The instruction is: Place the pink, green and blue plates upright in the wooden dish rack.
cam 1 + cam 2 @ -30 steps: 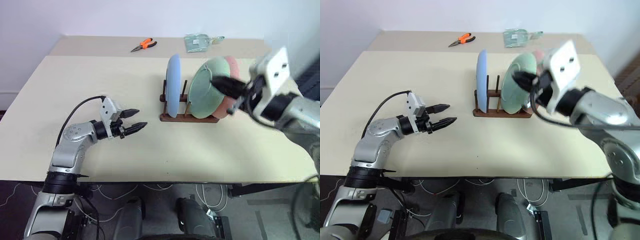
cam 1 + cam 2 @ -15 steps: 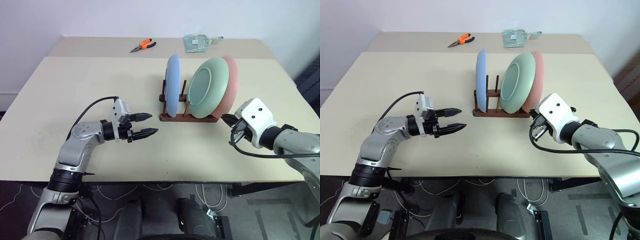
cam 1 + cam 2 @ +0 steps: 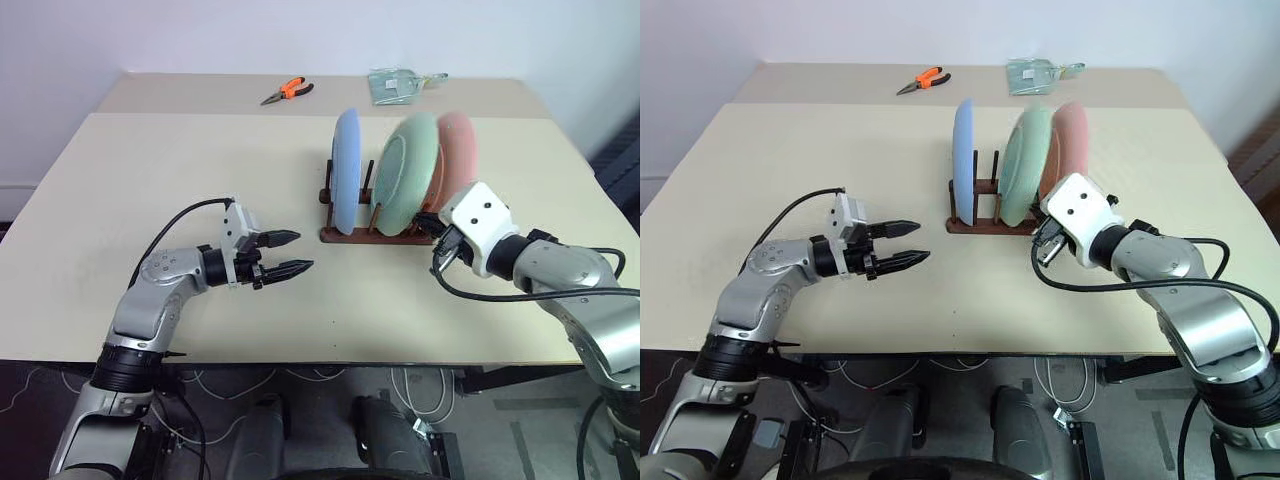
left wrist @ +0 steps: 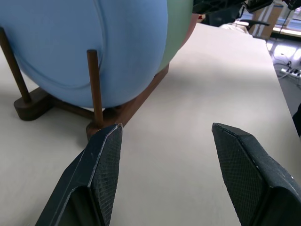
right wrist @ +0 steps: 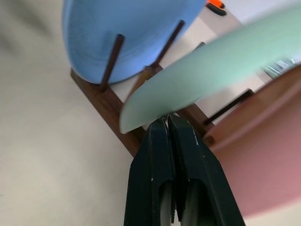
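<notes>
All three plates stand on edge in the wooden dish rack (image 3: 378, 236), a dark brown frame of two base bars with thin round pegs, which sits just ahead of the right gripper (image 5: 168, 123) and well off to the right of the left gripper (image 3: 290, 252). The blue plate (image 3: 346, 168) is bolt upright at the end nearest the left gripper; the green plate (image 3: 406, 173) and the pink plate (image 3: 457, 152) lean at the far end, close to the right gripper. All three are smooth, matte, shallow discs. The right gripper's two black fingers are pressed flat together with nothing between them, their tips at the lower rim of the green plate; contact cannot be told. The right wrist view most clearly shows this closeness and the pegs between the plates. The left gripper hangs over the bare pale table (image 3: 200, 160), its jaws standing well apart and empty; its wrist view reveals the cross-hatched, rubbery texture of the finger pads (image 4: 106, 167). The head views show orange-handled pliers (image 3: 287, 91) and a clear packet (image 3: 396, 84) far beyond both grippers.
</notes>
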Robot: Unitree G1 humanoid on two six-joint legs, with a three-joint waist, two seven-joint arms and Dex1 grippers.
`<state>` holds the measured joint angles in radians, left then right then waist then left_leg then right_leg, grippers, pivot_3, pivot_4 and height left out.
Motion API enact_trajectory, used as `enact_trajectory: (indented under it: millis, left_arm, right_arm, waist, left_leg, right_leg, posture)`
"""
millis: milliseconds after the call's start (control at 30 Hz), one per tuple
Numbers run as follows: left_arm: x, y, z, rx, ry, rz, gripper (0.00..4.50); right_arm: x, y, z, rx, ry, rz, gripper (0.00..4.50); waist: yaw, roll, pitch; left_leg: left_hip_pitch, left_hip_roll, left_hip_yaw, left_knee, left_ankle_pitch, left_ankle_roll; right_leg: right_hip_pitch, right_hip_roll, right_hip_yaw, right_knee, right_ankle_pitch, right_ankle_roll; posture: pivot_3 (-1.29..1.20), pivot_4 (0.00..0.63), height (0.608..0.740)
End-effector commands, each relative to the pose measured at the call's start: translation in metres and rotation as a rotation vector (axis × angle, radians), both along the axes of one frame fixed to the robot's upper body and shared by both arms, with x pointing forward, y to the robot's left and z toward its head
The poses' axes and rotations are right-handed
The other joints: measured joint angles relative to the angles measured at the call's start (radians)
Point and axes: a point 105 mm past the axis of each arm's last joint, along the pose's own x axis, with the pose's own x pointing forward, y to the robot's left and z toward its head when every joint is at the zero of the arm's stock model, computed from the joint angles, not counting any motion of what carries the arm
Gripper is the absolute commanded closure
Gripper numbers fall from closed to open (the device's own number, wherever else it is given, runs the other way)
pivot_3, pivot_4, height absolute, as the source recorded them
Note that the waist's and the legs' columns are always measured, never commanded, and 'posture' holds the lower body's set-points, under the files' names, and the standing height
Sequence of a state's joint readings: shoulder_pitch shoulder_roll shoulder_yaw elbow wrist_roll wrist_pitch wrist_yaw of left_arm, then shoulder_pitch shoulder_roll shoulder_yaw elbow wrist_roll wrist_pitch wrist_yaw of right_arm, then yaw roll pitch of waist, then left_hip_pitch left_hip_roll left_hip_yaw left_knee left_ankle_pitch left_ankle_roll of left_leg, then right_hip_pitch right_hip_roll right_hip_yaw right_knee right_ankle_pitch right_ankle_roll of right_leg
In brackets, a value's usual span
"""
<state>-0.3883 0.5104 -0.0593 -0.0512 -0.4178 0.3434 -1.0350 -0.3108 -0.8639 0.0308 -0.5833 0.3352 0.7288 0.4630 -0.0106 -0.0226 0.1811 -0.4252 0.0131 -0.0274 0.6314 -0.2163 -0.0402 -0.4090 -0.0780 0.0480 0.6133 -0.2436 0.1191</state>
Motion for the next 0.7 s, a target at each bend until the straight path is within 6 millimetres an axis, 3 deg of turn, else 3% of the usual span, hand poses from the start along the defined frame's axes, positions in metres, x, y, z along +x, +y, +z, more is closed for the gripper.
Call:
enact_trajectory:
  millis: [33, 233, 533, 700]
  left_arm:
    - [-0.003, 0.0, 0.01, -0.011, -0.04, -0.004, 1.38]
    - [0.003, 0.005, 0.006, 0.006, -0.041, 0.034, 1.38]
    - [0.036, 0.079, -0.013, 0.121, -0.068, 0.352, 1.38]
    - [0.036, 0.089, -0.014, 0.119, -0.07, 0.377, 1.38]
  right_arm:
    - [-0.002, 0.002, 0.011, -0.009, -0.051, 0.015, 4.47]
    - [-0.008, -0.013, 0.002, -0.026, -0.011, -0.012, 4.47]
    - [-0.043, -0.074, -0.024, 0.196, 0.106, -0.127, 4.47]
    - [-0.041, -0.088, -0.033, 0.257, 0.112, -0.155, 4.47]
  waist:
    - [-0.001, 0.0, 0.0]
    - [0.001, 0.0, 0.0]
    - [-0.006, 0.0, 0.0]
    - [-0.002, 0.0, 0.0]
  left_leg:
    - [0.0, 0.0, 0.0, 0.0, 0.0, 0.0]
    - [0.0, 0.0, 0.0, 0.0, 0.0, 0.0]
    - [0.003, 0.0, 0.0, 0.0, 0.0, 0.0]
    - [0.004, 0.0, 0.0, 0.0, 0.0, 0.0]
  right_leg:
    - [0.0, 0.0, 0.0, 0.0, 0.0, 0.0]
    - [0.0, 0.0, 0.0, 0.0, 0.0, 0.0]
    - [0.002, 0.001, 0.0, 0.001, 0.0, 0.0]
    - [0.003, 0.001, 0.0, 0.001, 0.0, 0.0]
  posture:
    - [0.0, 0.15, 0.732]
    - [0.0, 0.15, 0.732]
    - [0.0, 0.15, 0.732]
    - [0.0, 0.15, 0.732]
